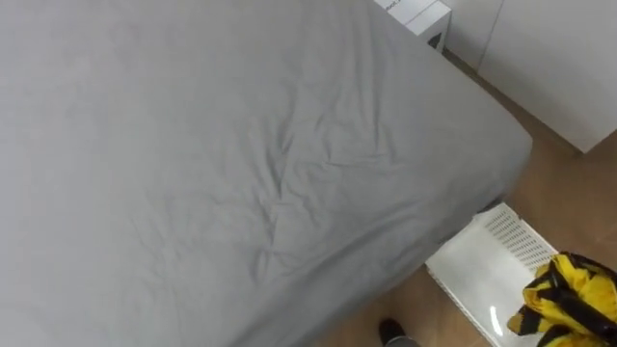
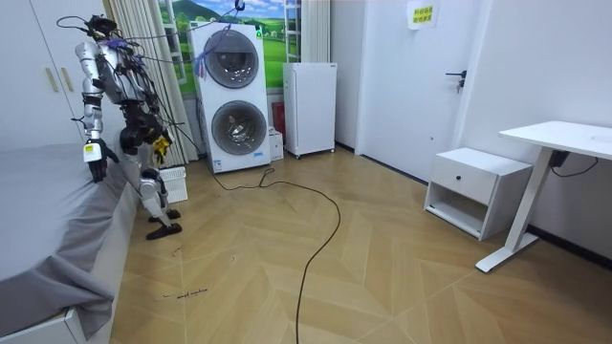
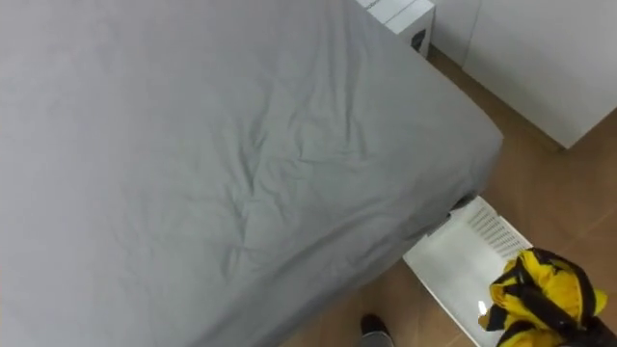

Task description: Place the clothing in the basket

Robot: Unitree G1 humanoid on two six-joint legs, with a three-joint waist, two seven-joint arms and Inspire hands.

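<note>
Right robot hand (image 2: 155, 143) grips yellow garment (image 1: 574, 294) over basket (image 1: 477, 265).

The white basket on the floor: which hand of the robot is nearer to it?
Right. The right hand, by the yellow clothes, is close above the white basket; the left hand hangs farther off, over the edge of the bed.

No text can be read. A small yellow sign (image 2: 419, 13) hangs on the white door (image 2: 382, 96), upper middle of the room view, its print too small.
</note>
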